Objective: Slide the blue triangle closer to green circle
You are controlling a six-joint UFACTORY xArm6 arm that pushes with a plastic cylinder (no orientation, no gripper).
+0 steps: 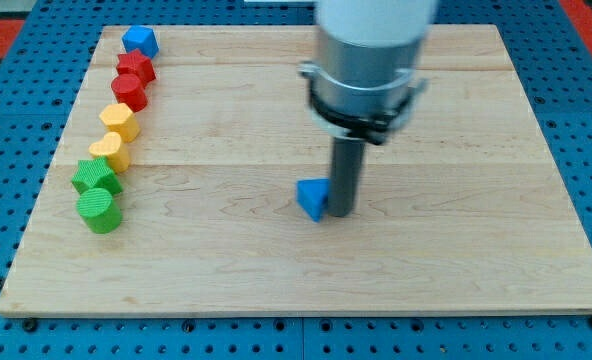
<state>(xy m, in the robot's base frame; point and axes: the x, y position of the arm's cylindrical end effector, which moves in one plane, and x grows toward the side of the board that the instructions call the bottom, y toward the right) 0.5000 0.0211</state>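
The blue triangle (pixel 313 198) lies near the middle of the wooden board. My tip (pixel 340 211) stands right against its right side, touching or nearly touching it. The green circle (pixel 99 211) sits at the view's left, at the bottom end of a column of blocks, far to the left of the triangle.
Along the left edge of the board (pixel 456 260) a column runs from top to bottom: a blue block (pixel 140 41), a red star-like block (pixel 135 68), a red cylinder (pixel 129 92), two yellow blocks (pixel 120 121) (pixel 108 151), a green star-like block (pixel 95 177).
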